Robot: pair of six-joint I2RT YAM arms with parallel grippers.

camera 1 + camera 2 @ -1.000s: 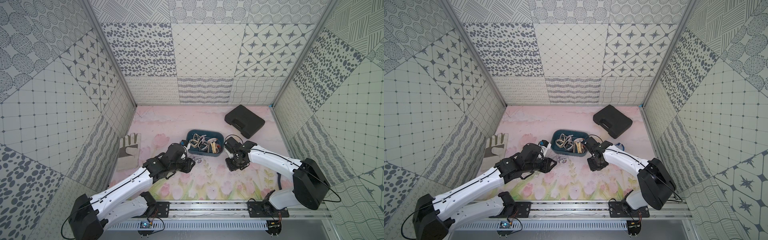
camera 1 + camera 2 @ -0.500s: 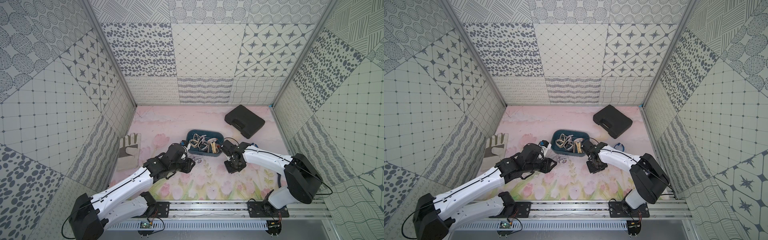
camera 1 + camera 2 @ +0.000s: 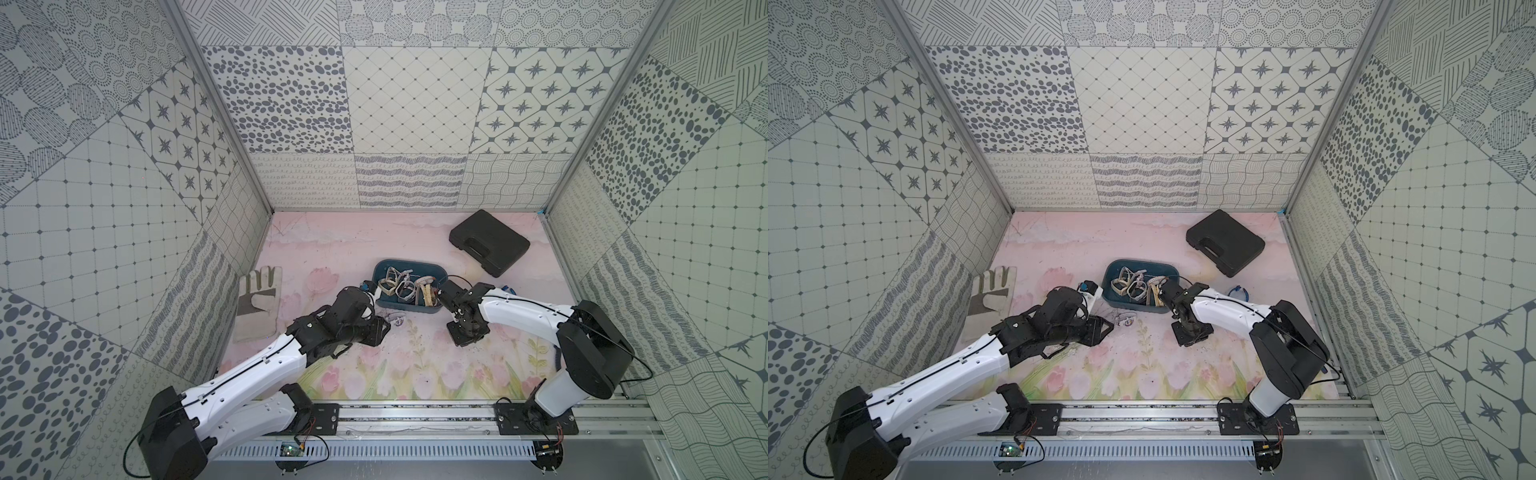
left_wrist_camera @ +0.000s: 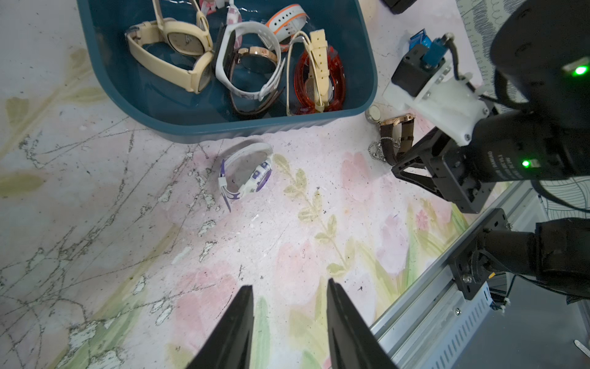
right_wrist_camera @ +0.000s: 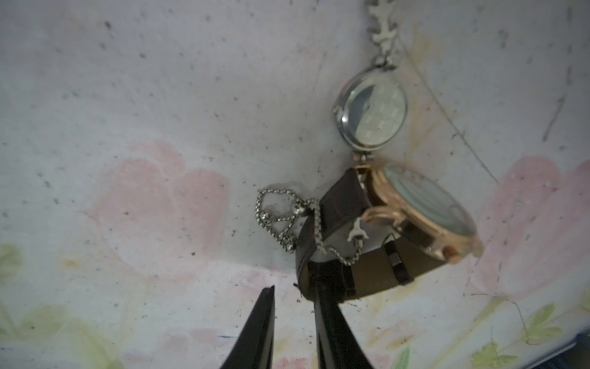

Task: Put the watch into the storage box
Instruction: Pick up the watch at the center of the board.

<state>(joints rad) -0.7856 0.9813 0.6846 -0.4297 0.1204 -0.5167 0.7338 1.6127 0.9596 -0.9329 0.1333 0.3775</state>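
Beside the storage box (image 4: 255, 129), a silver chain (image 5: 287, 220) drapes the brown watch (image 5: 418, 204).

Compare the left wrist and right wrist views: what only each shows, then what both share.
Left wrist only: the storage box holding several watches, a white-and-purple watch outside it, the open left end effector. Right wrist only: the chequered dial of the silver watch, the narrow gap between the jaws of the right end effector. Both: that silver watch, the brown-strap watch beside it, the right end effector, the floral mat.
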